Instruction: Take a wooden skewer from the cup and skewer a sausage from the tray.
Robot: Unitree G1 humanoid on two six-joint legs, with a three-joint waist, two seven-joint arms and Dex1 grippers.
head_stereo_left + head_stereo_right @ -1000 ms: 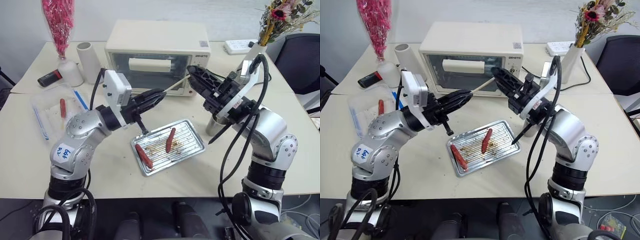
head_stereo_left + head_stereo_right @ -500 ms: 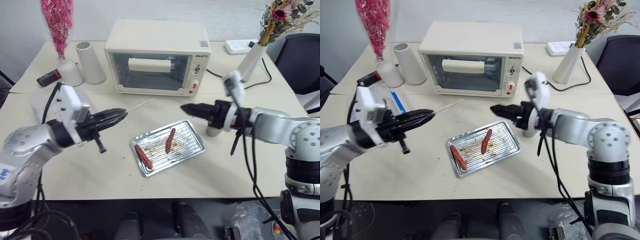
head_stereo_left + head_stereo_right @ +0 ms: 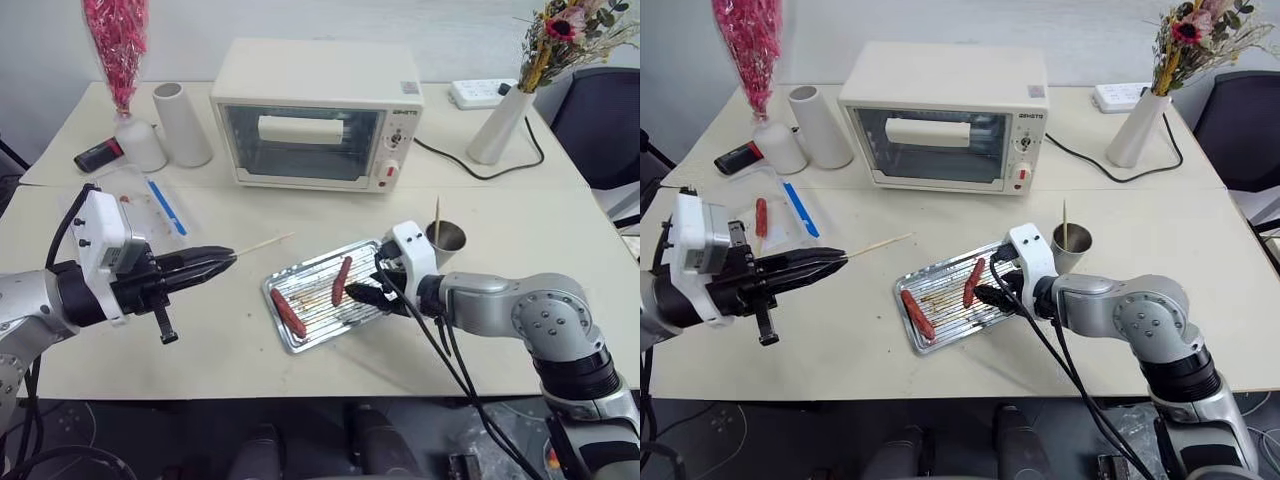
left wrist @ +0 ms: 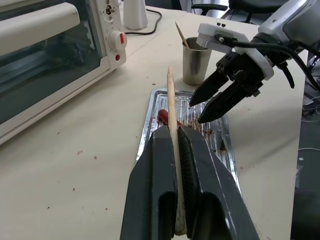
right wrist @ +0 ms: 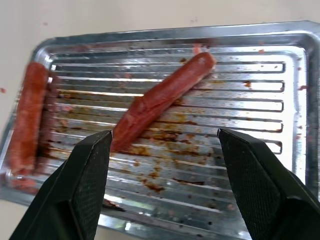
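Beige desk [image 3: 500, 215] with a toaster oven [image 3: 318, 112] at the back, and the tray [image 3: 300, 277] sits out front of it with the cup [image 3: 446, 243] just off to its right — one more stick standing in that cup. The left gripper [image 3: 222, 260] has its fingers pressed together on the wooden skewer [image 3: 262, 243], whose tip points toward the tray. The right gripper [image 3: 983, 294] hangs low over the tray with fingers spread wide, right by the sausage [image 3: 341, 280] lying in the middle — the other sausage [image 3: 287, 313] lies at the tray's left end.
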